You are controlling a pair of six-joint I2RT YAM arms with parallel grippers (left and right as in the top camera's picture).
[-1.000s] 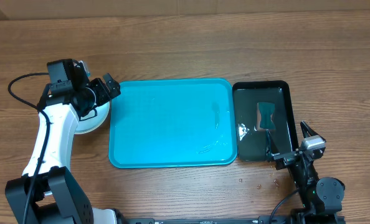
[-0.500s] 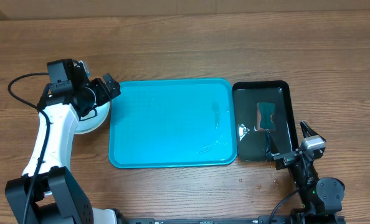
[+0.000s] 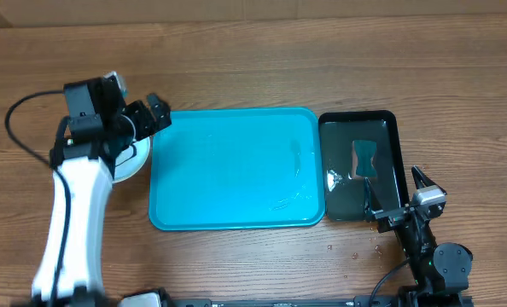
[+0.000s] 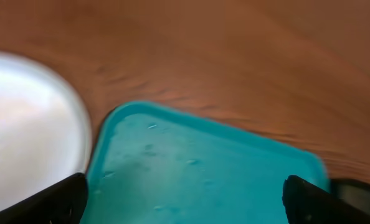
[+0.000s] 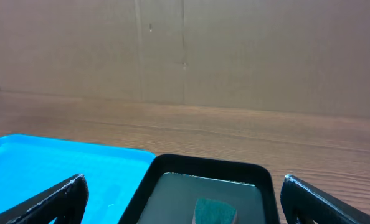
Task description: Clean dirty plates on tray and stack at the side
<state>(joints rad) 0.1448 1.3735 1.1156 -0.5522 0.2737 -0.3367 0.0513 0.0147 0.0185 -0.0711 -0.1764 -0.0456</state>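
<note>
Though agape, left pincer point(image 4: 185, 200) (empty)

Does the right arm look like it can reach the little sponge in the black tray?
Probably yes. The right gripper is open and points at the black tray, and nothing covers the sponge.

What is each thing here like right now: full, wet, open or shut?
Large turquoise plastic tray: no plates on it, a few wet streaks.
White round plastic plate: off the tray, on the table at its left, partly under the left arm.
Small glossy black tray: looks wet, holds a teal sponge.
Left gripper: jaws open, holding nothing.
Right gripper: jaws open, holding nothing.
</note>
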